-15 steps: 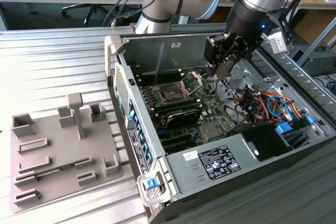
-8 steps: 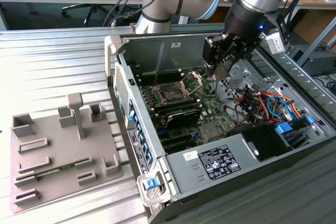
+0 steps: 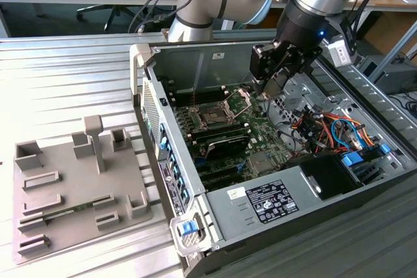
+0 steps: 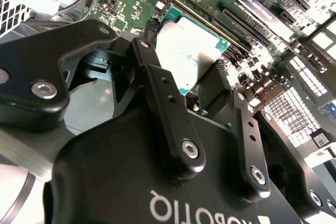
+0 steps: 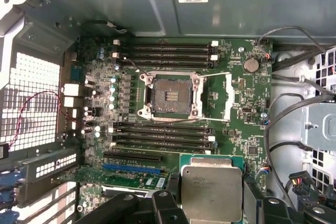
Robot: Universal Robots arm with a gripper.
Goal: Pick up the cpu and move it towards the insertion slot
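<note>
1. The gripper [image 3: 270, 86], black and angular with bolted metal links, is seen in the exterior view hanging inside the open computer case [image 3: 215, 63], above the green circuit board [image 3: 260, 138].
2. The cpu [image 5: 211, 192], a flat square chip with a dull silvery metal top and a thin teal-green edge, is pinched between the black fingers [image 4: 157, 85]; the jaws are pressed against its opposite edges.
3. In the second wrist view the cpu [image 4: 188, 51] is held tilted above the board, clear of it.
4. The insertion slot [image 5: 169, 96] is shown in the first wrist view as a square socket with a dark centre and a shiny silver frame, its lid swung open; long black memory slots [image 5: 163, 135] run on either side.
5. The chip is held apart from the socket, over the board's lower slots.
6. A grey plastic tray [image 3: 71, 187] with moulded blocks lies on the ribbed metal table [image 3: 58, 89], right beside the case.
</note>
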